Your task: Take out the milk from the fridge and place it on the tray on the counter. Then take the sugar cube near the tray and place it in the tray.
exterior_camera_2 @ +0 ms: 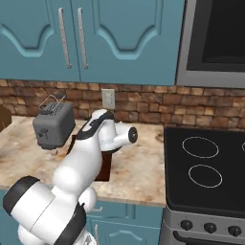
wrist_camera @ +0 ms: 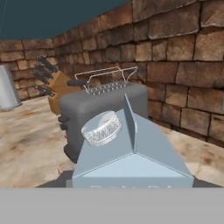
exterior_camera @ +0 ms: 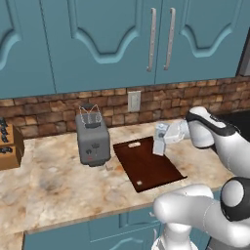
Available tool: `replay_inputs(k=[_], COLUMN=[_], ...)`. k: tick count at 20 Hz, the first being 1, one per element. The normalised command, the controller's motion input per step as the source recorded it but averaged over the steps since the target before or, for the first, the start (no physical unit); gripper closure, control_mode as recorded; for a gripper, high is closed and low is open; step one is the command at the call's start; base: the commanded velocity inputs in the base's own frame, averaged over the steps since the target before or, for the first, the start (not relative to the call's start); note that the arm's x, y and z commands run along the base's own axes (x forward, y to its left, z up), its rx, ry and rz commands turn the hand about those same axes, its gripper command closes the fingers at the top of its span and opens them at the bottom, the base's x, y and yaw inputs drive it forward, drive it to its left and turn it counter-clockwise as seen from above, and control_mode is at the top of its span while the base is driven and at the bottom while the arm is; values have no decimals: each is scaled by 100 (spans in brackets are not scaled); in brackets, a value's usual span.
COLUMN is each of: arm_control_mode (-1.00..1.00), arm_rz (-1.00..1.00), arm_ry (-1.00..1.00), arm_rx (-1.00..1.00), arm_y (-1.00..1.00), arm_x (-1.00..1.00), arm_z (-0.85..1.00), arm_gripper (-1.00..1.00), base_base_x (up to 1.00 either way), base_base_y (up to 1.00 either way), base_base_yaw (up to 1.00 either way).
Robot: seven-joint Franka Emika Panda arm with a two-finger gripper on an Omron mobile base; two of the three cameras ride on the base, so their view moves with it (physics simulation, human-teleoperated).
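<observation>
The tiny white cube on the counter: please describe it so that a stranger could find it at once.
Find the beige marbled stone counter under the teal cabinets, then the flat dark brown tray beside the grey toaster. The sugar cube is a tiny white block on the tray's near end, far smaller than anything nearby.

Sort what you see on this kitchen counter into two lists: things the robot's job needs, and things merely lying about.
Job: milk held in the gripper over the tray; sugar cube already on the tray; counter.

Lying about: toaster, knife block, stovetop, wall socket.
</observation>
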Motion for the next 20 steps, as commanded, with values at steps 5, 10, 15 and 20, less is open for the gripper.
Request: replay_inputs(k=[5, 10, 15, 20], arm_control_mode=[-100, -100, -100, -100], arm_rz=[0, 0, 0, 0], arm_ry=[0, 0, 0, -2], arm_rx=[-1, -1, 0, 0], arm_y=[0, 2, 27, 23], arm_x=[49, 25, 1, 0], arm_z=[-5, -4, -21, -16], arm_gripper=[100, 100, 100, 100], base_base_x=[0, 0, 0, 0], base_base_y=[0, 0, 0, 0], base_base_yaw=[0, 0, 0, 0])
